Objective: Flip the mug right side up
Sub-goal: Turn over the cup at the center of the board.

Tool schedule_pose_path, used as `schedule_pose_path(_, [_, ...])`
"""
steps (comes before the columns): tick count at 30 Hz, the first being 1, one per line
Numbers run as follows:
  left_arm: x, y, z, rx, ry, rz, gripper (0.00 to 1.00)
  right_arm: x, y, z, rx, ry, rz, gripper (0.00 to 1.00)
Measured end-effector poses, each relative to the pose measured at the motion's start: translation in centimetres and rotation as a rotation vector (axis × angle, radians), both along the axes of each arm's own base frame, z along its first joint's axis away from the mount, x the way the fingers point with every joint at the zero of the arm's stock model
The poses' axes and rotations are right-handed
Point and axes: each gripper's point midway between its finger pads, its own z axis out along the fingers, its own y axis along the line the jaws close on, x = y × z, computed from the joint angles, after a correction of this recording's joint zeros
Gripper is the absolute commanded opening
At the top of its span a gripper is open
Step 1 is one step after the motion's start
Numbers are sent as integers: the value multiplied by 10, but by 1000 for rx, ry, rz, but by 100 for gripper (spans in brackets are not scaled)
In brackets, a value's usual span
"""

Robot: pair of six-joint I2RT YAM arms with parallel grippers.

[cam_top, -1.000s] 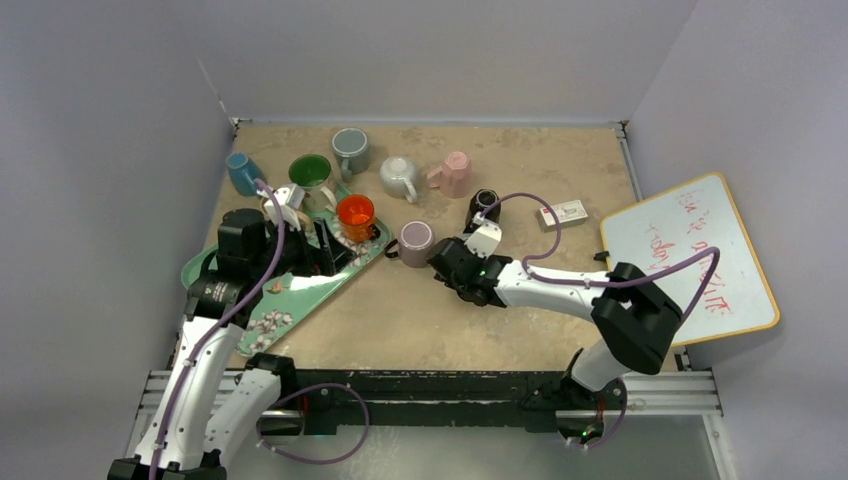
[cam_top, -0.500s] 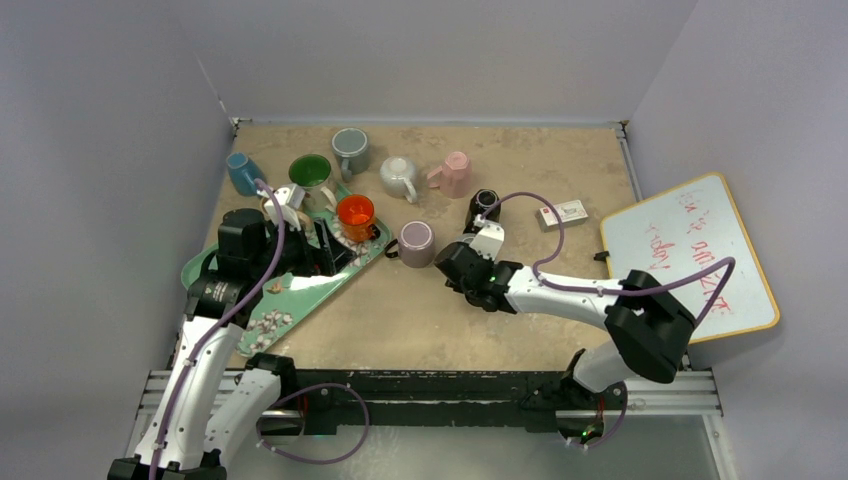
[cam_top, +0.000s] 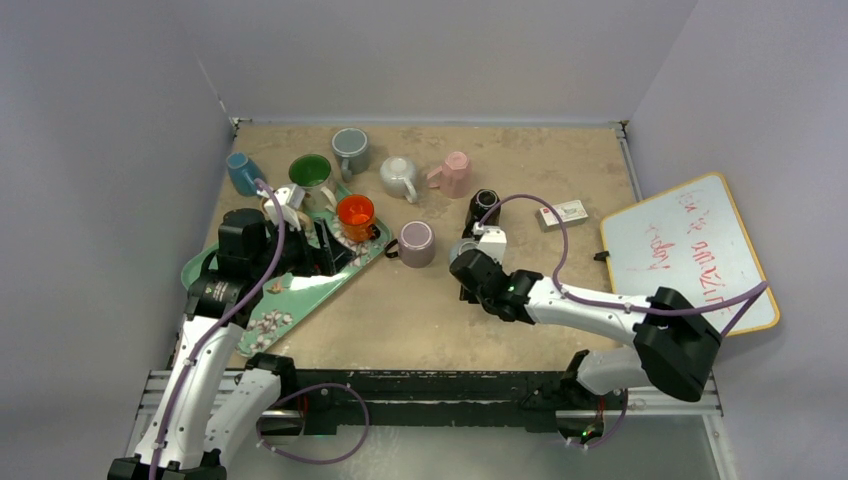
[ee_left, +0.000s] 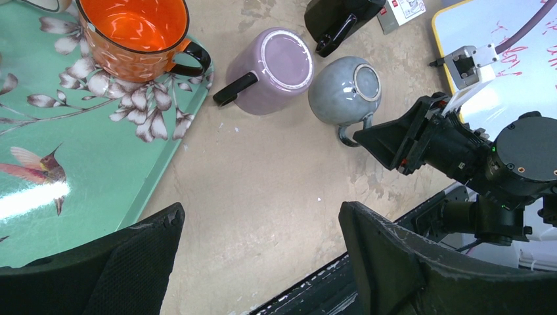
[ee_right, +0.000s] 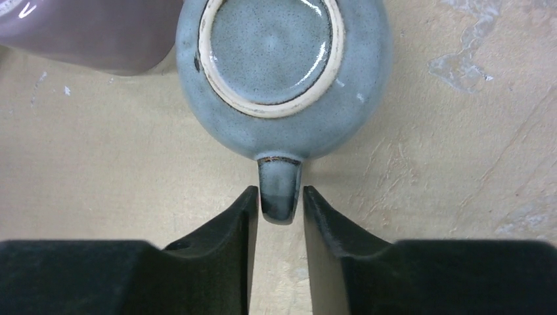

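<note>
We see the right fingers (ee_right: pixel 252 209) on either side of the handle of an upside-down mug.

The blue-grey glazed ceramic mug (ee_right: pixel 282 79) stands rim-down on the beige desk (ee_left: pixel 263 190), its pale unglazed foot ring facing up. It sits just beside a mauve mug (ee_left: pixel 272 69), which is also upside down. We find its handle (ee_right: pixel 280 180) pointing toward the right arm, with the right fingers narrowed around it, one on each side. The mug's rim is flat on the desk. The left fingers (ee_left: pixel 401 262) are spread wide and hold nothing. They hang over the desk at the edge of a green flowered tray (ee_left: pixel 79 151) that carries an orange mug (ee_left: pixel 134 33).
</note>
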Motion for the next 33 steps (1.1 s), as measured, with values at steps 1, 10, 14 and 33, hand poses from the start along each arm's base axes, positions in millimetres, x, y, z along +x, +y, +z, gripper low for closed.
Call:
schedule_pose_path(1, [0, 0, 0, 0, 0, 1, 87, 0, -1, 0, -9, -1, 10, 42])
schedule_pose_path(10, [0, 1, 1, 3, -6, 6, 87, 6, 5, -2, -76, 10, 57, 46])
schedule_pose_path(14, [-1, 2, 2, 3, -14, 9, 87, 7, 5, -10, -101, 28, 57, 42])
schedule_pose_path(33, [-1, 4, 4, 8, -24, 19, 87, 2, 1, -15, -142, 76, 81, 0])
